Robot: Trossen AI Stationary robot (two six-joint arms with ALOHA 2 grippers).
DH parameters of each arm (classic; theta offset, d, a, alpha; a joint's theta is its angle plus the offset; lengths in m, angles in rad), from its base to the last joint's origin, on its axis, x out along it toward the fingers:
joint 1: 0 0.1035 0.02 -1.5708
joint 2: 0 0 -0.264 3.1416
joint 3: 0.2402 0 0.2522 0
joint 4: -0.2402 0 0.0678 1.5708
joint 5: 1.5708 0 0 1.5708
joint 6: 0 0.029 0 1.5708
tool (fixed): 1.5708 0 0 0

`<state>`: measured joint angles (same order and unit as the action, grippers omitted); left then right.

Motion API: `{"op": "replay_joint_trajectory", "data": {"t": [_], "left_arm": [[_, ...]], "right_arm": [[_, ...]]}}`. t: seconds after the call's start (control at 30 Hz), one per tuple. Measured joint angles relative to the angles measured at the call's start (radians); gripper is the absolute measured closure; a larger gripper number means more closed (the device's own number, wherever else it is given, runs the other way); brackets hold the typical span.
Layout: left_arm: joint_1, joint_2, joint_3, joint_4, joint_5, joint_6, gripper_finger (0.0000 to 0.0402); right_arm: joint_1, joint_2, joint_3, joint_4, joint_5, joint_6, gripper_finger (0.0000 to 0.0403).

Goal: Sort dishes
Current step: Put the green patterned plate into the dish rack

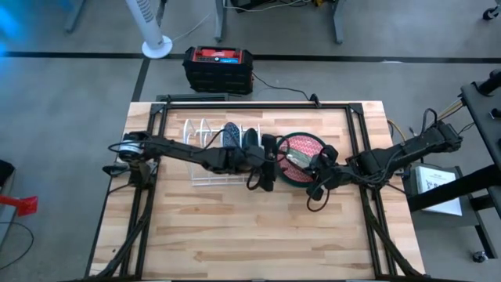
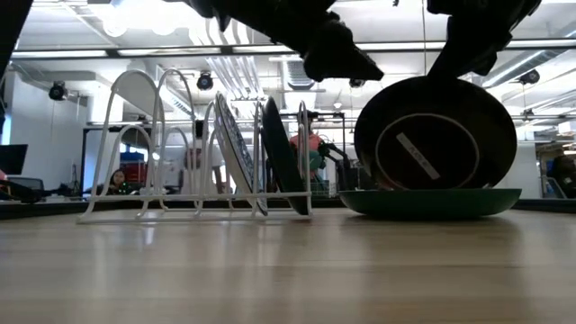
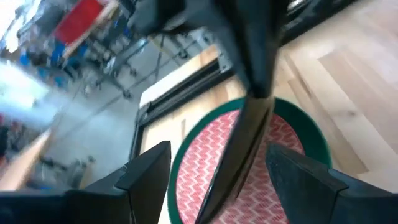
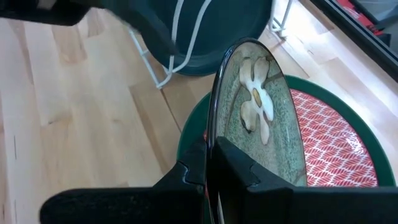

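While the right gripper [image 4: 214, 168] stays out of it no more than a pinch allows, a greyish plate with a pale flower motif [image 4: 258, 106] is held on edge, its rim clamped between the right fingers, which are pressed together on it. This plate is stood nearly upright above a red-pink patterned plate [image 1: 307, 149] that lies flat in a dark green plate [image 2: 430, 202], the stack resting slightly right of the middle of the surface [image 1: 235, 235], just beside the white wire rack [image 1: 205, 153]. Two plates are already stood in the rack's slots at the end nearest the stack: a blue speckled one [image 2: 236, 155] and a dark one [image 2: 283, 157]. The left gripper [image 3: 211, 171] is poised over the stack with its fingers apart, the upright plate's edge seen between them, but whether they touch it cannot be told. The step in hand is judged to be a handover, or a shared lift, of the flower plate on its way to the rack. The next move calls for a firm hold by the left fingers before the right ones are released, and for the plate to be kept on edge and lined up with a free slot.
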<state>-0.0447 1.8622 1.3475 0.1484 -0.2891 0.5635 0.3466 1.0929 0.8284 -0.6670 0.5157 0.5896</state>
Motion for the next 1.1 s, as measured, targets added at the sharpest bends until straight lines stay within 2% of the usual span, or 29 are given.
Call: {"op": "replay_joint_trajectory", "data": {"t": [0.13,0.33,0.43,0.5,0.6,0.7,0.93,1.1], "left_arm": [[0.01,-0.001,0.0,-0.029,-0.034,-0.097,0.0152],[0.011,-0.001,-0.001,-0.014,-0.05,-0.075,0.0152],[0.013,-0.001,-0.001,-0.017,-0.134,-0.079,0.0152],[0.014,-0.001,-0.001,-0.025,-0.23,-0.14,0.0152],[0.02,-0.001,-0.001,-0.055,-0.268,-0.179,0.0152],[0.021,-0.001,-0.002,-0.072,-0.192,-0.158,0.0152],[0.024,-0.001,-0.002,-0.139,0.133,0.015,0.0152],[0.048,0.033,-0.002,-0.056,0.147,0.033,0.0152]], "right_arm": [[0.0,0.002,0.0,0.001,0.0,0.0,0.0396],[0.0,0.002,0.0,0.0,0.0,0.0,0.0395],[0.0,0.004,0.0,0.001,0.0,0.0,0.0395],[0.0,0.005,0.0,0.001,0.0,0.0,0.0395],[0.0,0.005,0.0,0.001,0.0,0.0,0.0395],[0.0,0.005,0.0,0.001,0.0,-0.004,0.0395],[0.0,0.005,0.0,0.001,0.0,-0.005,0.0395],[0.0,0.005,0.0,0.002,0.0,-0.007,0.0395]]}}
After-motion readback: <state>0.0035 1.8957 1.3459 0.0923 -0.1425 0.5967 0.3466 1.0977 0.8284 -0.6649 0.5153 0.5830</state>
